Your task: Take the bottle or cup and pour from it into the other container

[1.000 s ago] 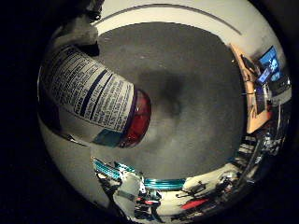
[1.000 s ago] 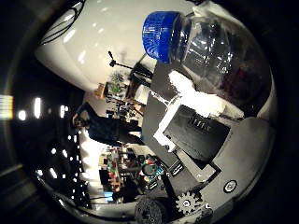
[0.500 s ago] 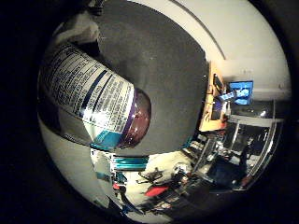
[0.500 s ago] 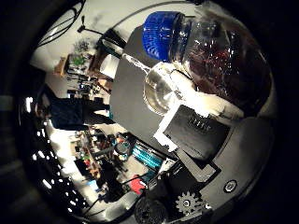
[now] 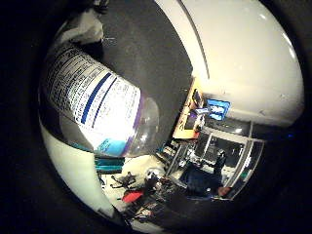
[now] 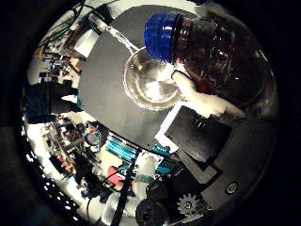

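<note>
I see the dark tabletop [image 6: 108, 89] spread beneath my hand [image 6: 202, 101], whose white fingers curl around the bottle [image 6: 221, 61], clamped on it. The bottle is tipped, its blue cap [image 6: 162, 30] over the metal bowl [image 6: 150, 87] sitting on the tabletop. Its printed label [image 5: 92, 105] fills the left part of the little-finger view.

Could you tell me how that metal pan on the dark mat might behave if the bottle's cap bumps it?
The metal pan looks thin and shallow, so probably light; it may slide on the dark mat. Its long handle could make it pivot if the bottle nudges the rim.
</note>
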Action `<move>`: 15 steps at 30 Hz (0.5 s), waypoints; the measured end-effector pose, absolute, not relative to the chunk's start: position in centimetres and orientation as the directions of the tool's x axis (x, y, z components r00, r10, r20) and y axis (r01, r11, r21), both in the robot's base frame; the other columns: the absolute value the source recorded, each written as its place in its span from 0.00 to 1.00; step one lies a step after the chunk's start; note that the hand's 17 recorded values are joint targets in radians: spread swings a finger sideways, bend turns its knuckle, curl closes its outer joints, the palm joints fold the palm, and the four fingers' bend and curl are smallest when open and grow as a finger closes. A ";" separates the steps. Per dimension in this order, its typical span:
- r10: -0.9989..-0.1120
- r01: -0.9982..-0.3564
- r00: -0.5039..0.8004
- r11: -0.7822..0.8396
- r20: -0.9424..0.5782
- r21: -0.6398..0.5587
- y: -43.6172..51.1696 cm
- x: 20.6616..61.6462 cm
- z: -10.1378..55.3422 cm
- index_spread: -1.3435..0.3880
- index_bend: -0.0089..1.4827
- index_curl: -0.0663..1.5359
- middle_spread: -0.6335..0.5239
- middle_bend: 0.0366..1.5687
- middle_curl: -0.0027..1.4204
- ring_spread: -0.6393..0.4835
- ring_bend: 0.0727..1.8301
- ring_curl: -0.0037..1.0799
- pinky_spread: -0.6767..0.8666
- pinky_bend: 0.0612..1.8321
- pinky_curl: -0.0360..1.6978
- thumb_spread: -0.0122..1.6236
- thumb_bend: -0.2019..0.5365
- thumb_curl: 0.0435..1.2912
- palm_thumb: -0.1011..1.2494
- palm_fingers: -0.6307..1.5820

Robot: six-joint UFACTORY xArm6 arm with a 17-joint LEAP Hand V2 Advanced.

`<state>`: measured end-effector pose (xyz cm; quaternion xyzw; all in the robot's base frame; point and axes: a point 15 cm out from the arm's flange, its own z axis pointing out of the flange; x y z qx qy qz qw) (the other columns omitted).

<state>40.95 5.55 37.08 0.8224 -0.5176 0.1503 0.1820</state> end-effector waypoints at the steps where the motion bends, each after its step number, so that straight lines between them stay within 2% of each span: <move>1: -0.789 -0.906 0.421 -0.393 0.447 0.158 5.7 40.9 37.1 0.67 0.80 0.52 0.45 0.85 0.53 0.41 0.76 0.63 0.30 0.71 0.51 0.35 0.25 0.71 0.82 0.80; 15: -0.562 -0.875 0.483 -0.349 0.671 0.336 6.5 43.1 36.1 0.67 0.80 0.52 0.45 0.86 0.53 0.39 0.74 0.67 0.29 0.72 0.51 0.35 0.24 0.72 0.80 0.80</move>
